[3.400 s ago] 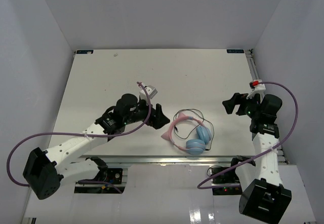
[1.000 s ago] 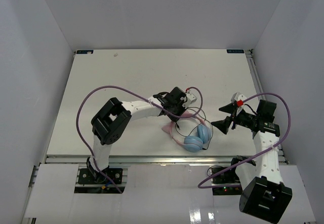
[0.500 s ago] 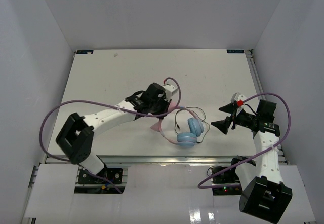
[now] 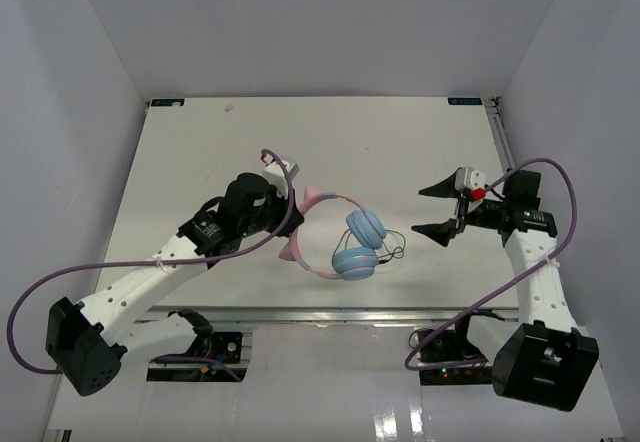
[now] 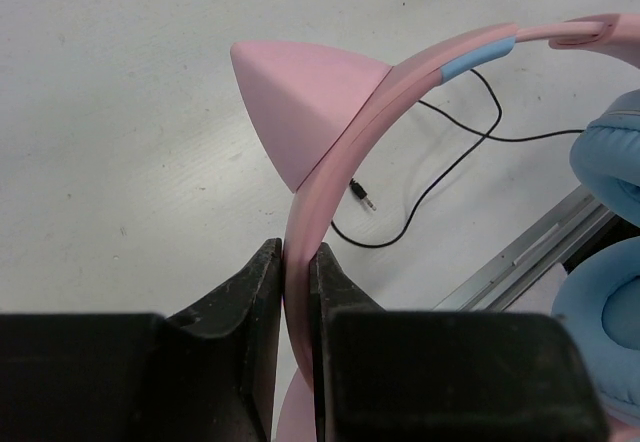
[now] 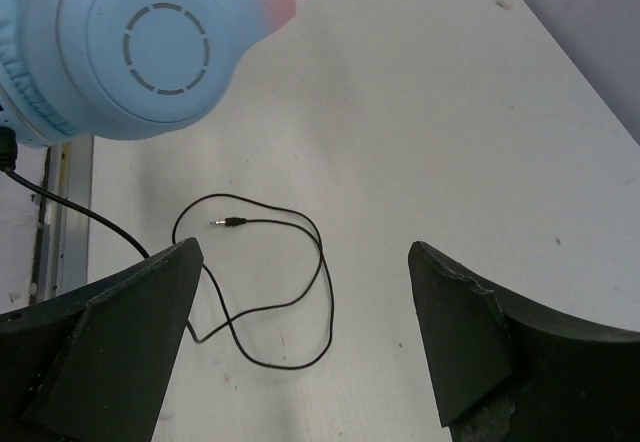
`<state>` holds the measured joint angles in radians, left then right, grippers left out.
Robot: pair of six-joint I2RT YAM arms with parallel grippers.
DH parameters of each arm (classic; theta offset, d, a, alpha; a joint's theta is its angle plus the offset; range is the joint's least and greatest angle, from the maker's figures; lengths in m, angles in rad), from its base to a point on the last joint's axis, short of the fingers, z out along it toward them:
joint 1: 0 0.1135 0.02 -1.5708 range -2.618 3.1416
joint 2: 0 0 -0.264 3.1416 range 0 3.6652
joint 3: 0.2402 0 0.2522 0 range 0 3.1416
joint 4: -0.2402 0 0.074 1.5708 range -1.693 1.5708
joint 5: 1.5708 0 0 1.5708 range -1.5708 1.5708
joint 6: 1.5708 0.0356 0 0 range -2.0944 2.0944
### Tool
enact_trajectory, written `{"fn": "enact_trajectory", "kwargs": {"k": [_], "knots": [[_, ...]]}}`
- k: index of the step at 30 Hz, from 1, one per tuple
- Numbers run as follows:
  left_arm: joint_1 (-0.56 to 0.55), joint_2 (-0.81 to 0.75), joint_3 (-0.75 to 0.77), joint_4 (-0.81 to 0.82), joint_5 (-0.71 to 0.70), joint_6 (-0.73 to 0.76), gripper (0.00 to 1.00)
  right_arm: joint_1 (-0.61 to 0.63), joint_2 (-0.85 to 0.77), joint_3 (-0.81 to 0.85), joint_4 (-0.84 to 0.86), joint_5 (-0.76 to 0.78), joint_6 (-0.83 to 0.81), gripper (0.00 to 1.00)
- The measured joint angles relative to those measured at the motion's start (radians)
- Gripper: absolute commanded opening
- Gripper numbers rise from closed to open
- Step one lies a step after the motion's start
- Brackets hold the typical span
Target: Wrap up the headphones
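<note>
Two-fingered left end effector [image 5: 297,262] pinches the headphones [image 5: 345,137]; right end effector [image 6: 302,250] gapes near them.

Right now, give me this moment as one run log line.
left gripper: shut on headband of headphones | right gripper: open, empty | cable: loose on table, unwrapped

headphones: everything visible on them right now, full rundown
The headphones: pink plastic-looking headband with cat-ear points, two round light-blue padded ear cups. The left gripper pinches the headband between shut jaws, apparently holding them above the table. Thin black cable trails in loose loops on the table, plug free.
</note>
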<state>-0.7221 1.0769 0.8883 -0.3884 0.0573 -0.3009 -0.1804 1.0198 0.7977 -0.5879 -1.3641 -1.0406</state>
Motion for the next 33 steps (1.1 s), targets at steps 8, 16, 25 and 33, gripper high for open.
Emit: {"fn": "enact_trajectory", "kwargs": {"k": [8, 16, 25, 33], "knots": [[0.005, -0.057, 0.015, -0.046, -0.003, -0.084, 0.00, 0.205, 0.125, 0.145, -0.364, 0.009, -0.443, 0.91], [0.007, -0.097, 0.050, -0.098, -0.065, -0.136, 0.00, 0.264, 0.150, 0.188, -0.625, 0.031, -0.679, 0.93], [0.013, -0.097, 0.092, -0.137, -0.140, -0.161, 0.00, 0.301, 0.101, 0.165, -0.549, 0.063, -0.522, 0.95], [0.019, -0.076, 0.121, -0.104, -0.174, -0.201, 0.00, 0.328, -0.088, 0.019, -0.104, 0.193, -0.031, 0.92]]}}
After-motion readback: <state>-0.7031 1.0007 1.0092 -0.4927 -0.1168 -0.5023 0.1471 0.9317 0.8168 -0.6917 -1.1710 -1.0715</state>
